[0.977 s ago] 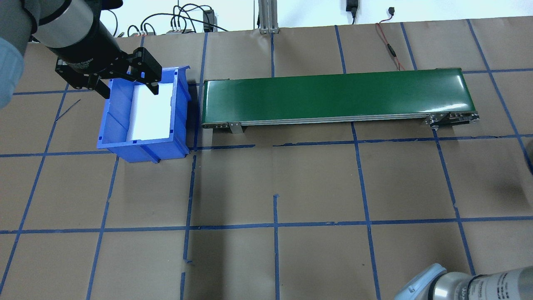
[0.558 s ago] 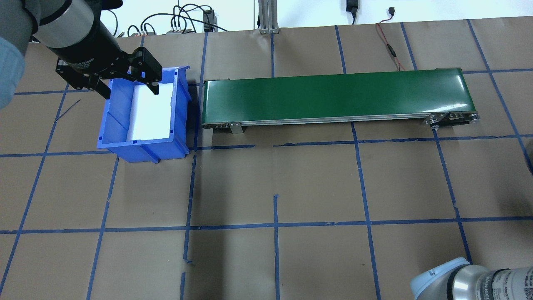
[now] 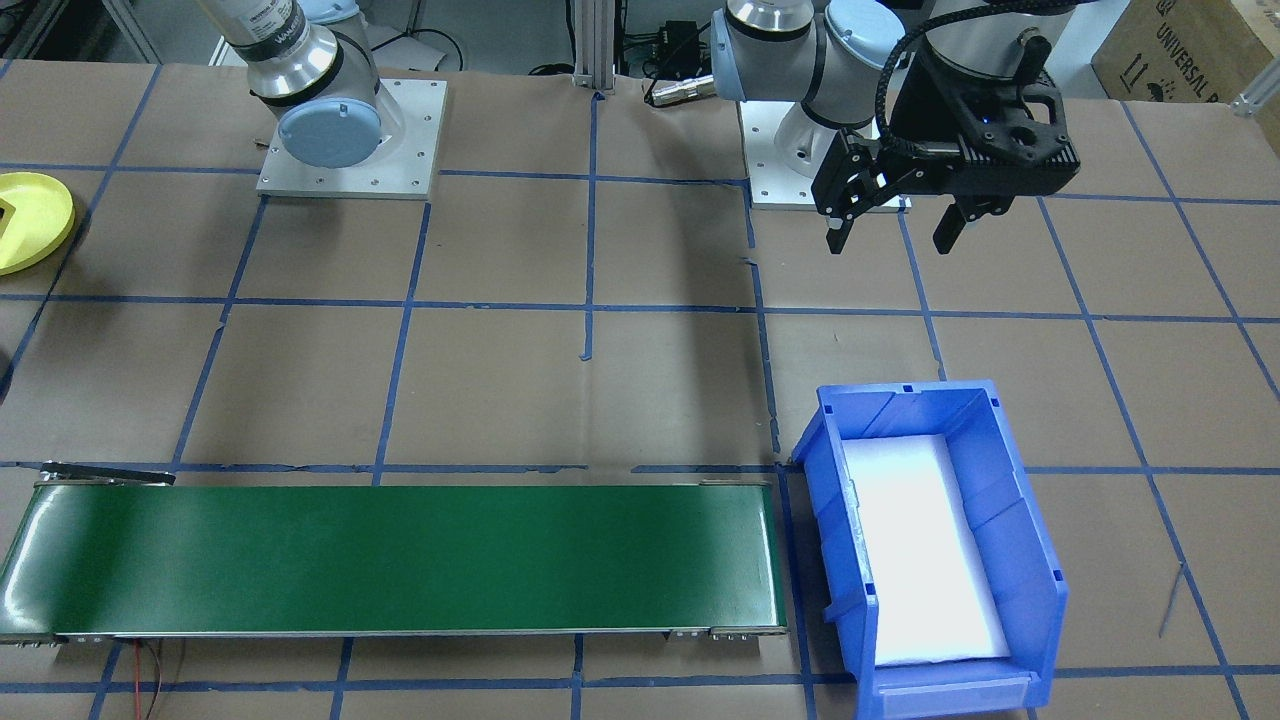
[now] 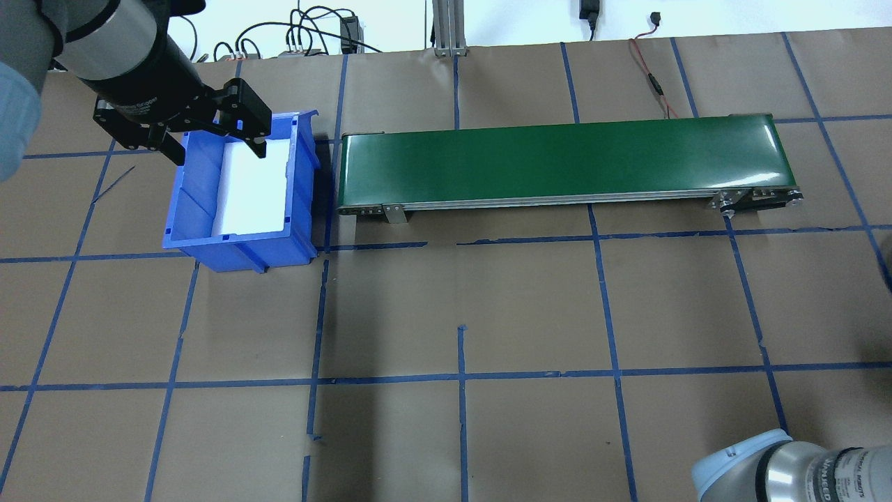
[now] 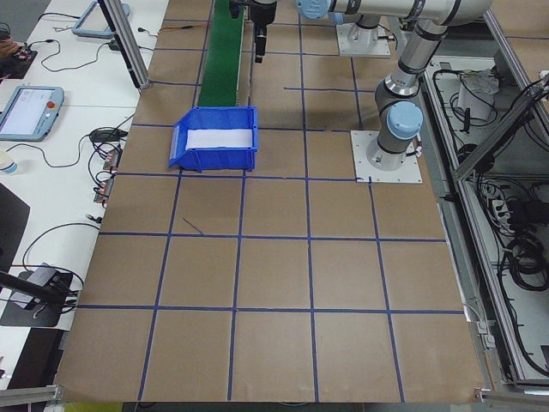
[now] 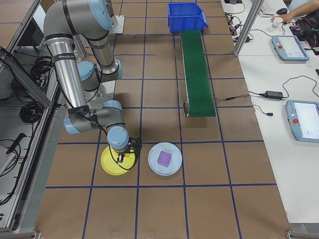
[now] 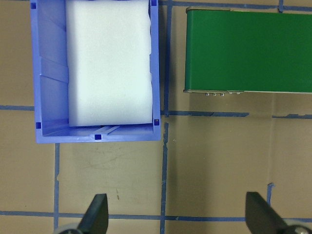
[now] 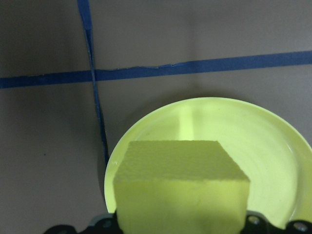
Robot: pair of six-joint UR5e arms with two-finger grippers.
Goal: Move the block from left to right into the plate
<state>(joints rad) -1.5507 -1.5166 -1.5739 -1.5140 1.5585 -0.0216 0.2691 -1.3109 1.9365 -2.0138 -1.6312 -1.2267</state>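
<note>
A yellow foam block (image 8: 180, 185) fills the bottom of the right wrist view, and my right gripper (image 6: 127, 155) is shut on it. It hangs just above the yellow plate (image 8: 273, 146). The same plate (image 6: 112, 167) lies at the table's right end, and part of the plate (image 3: 35, 220) shows at the front-facing view's left edge. My left gripper (image 4: 216, 146) is open and empty, held high over the table beside the blue bin (image 4: 240, 240).
A green conveyor belt (image 4: 564, 160) runs from beside the blue bin (image 3: 1040, 570), which has a white foam liner, toward the right. A pale blue plate (image 6: 174, 152) holding a purple block (image 6: 164, 158) lies beside the yellow plate. A person's hand (image 6: 299, 10) is at a side desk.
The right arm's elbow at the lower edge of the overhead view has shifted to the right. The left arm and gripper have not moved.
</note>
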